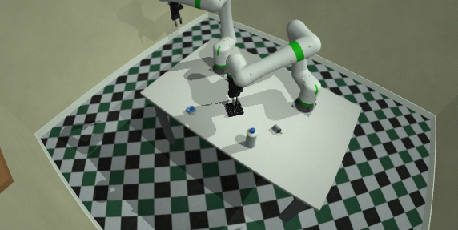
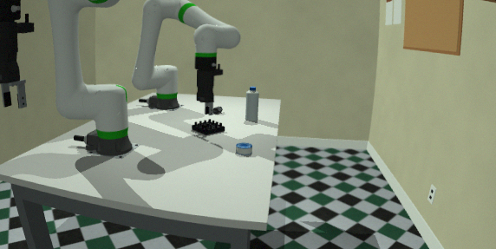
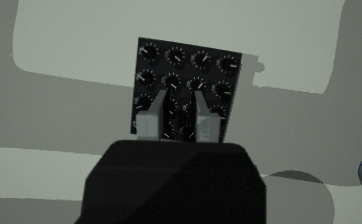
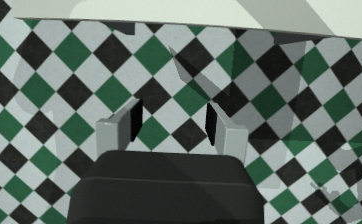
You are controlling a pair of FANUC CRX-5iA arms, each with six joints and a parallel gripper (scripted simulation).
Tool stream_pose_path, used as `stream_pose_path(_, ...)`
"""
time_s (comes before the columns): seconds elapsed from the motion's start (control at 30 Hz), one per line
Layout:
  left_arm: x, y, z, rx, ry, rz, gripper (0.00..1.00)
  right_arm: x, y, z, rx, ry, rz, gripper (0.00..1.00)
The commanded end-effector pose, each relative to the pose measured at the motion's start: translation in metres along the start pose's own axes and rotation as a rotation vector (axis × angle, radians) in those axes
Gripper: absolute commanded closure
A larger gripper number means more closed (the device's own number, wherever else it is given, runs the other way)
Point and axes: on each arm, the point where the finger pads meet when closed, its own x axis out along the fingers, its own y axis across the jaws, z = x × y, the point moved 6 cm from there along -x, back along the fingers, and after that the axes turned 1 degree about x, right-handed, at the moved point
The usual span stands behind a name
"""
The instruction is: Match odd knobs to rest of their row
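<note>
The black knob box (image 1: pixel 235 114) (image 2: pixel 208 132) (image 3: pixel 160 65) lies on the table. In the left wrist view, its leftmost line has two upper knobs pointing up-left and a third knob (image 3: pixel 143 103) that seems to point down-left. The second line points down-right, the third up-right and the rightmost about right, where visible. My left gripper (image 1: pixel 235 100) (image 2: pixel 209 112) (image 3: pixel 180 103) is partly open, just above the box, with nothing between its fingers. It hides several lower knobs. My right gripper (image 1: pixel 178 23) (image 2: pixel 14 99) (image 4: pixel 174 114) is wide open, far from the box, beyond the table edge.
A blue-topped tin (image 1: pixel 191 110) (image 2: pixel 244 148) stands on one side of the box. A white bottle with a blue cap (image 1: pixel 251 139) (image 2: pixel 251 106) and a small grey object (image 1: pixel 276 129) (image 2: pixel 218 110) are on the other side. The table edge (image 4: pixel 182 25) crosses the right wrist view.
</note>
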Motion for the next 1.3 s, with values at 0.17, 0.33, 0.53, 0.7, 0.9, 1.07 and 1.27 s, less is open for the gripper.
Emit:
stream_pose_path(0.17,-0.0145,-0.0397,0.0144,0.168,-0.002,0.003,0.54,-0.0008,-0.0001,0.0001,0.0,-0.002,0.0,0.0)
stream_pose_path(0.33,-0.0145,-0.0397,0.0144,0.168,-0.002,0.003,0.54,-0.0008,-0.0001,0.0001,0.0,-0.002,0.0,0.0)
stream_pose_path(0.53,-0.0145,-0.0397,0.0144,0.168,-0.002,0.003,0.54,-0.0008,-0.0001,0.0001,0.0,-0.002,0.0,0.0)
stream_pose_path(0.7,-0.0145,-0.0397,0.0144,0.168,-0.002,0.003,0.54,-0.0008,-0.0001,0.0001,0.0,-0.002,0.0,0.0)
stream_pose_path(0.9,-0.0145,-0.0397,0.0144,0.168,-0.002,0.003,0.54,-0.0008,-0.0001,0.0001,0.0,-0.002,0.0,0.0)
stream_pose_path(1.07,-0.0145,-0.0397,0.0144,0.168,-0.002,0.003,0.54,-0.0008,-0.0001,0.0001,0.0,-0.002,0.0,0.0)
stream_pose_path(1.27,-0.0145,-0.0397,0.0144,0.168,-0.002,0.003,0.54,-0.0008,-0.0001,0.0001,0.0,-0.002,0.0,0.0)
